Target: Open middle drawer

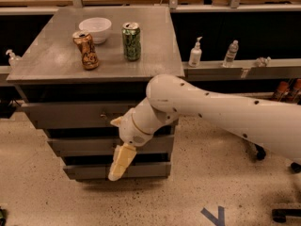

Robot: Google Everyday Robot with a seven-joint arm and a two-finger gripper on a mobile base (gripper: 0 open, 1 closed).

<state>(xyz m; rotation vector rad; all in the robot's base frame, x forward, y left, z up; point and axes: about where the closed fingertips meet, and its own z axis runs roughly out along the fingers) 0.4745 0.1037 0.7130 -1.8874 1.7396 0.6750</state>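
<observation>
The grey cabinet (56,55) has three stacked drawer fronts. The middle drawer (77,146) is the grey front between the top drawer (66,115) and the bottom drawer (141,170), and it sits flush and closed. My white arm (221,109) reaches in from the right across the cabinet front. My gripper (120,163) is yellowish and points down, hanging in front of the middle drawer's lower edge and the gap above the bottom drawer. My wrist covers the centre of the middle drawer, so its knob is hidden.
On the cabinet top stand a white bowl (95,28), a brown can (86,50) and a green can (131,41). Bottles (195,52) stand on a ledge to the right. Chair wheels (282,214) are at the lower right of the speckled floor.
</observation>
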